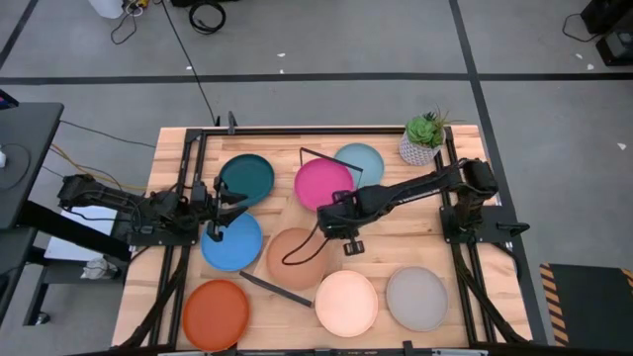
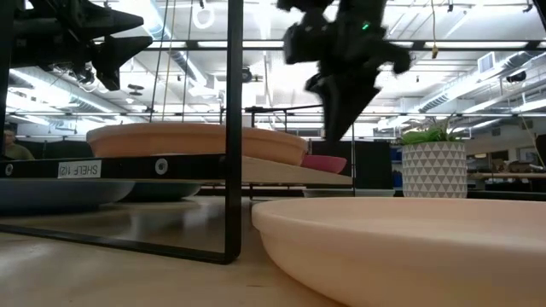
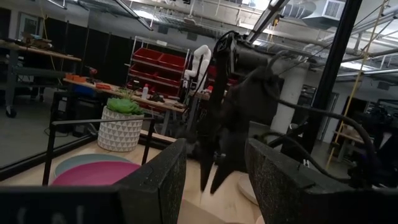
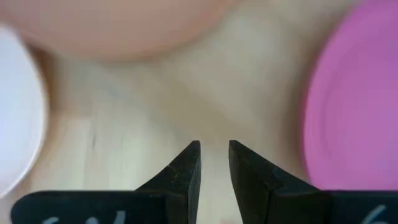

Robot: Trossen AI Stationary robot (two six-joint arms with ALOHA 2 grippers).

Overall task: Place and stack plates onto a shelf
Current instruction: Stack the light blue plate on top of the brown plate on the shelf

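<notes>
A terracotta plate [image 1: 297, 255] lies on the shelf [image 2: 286, 170], a light board on black wire frames; it also shows in the low view [image 2: 196, 138]. A magenta plate [image 1: 323, 183] lies just beyond it. The dark teal [image 1: 245, 178], blue [image 1: 231, 240], light blue [image 1: 361, 161], orange-red [image 1: 215, 313], cream [image 1: 346, 302] and grey [image 1: 416, 297] plates lie around them. My right gripper [image 4: 214, 149] points down over bare wood between the terracotta plate [image 4: 124, 25] and the magenta plate [image 4: 360, 93], its fingers a narrow gap apart and empty. My left gripper [image 3: 214, 168] hovers open and empty between the teal and blue plates [image 1: 223, 213].
A potted plant [image 1: 423, 138] in a white patterned pot stands at the table's far right. The shelf's black wire frame [image 2: 232, 128] stands upright close to the low camera. The two arm bases stand at the table's left and right edges.
</notes>
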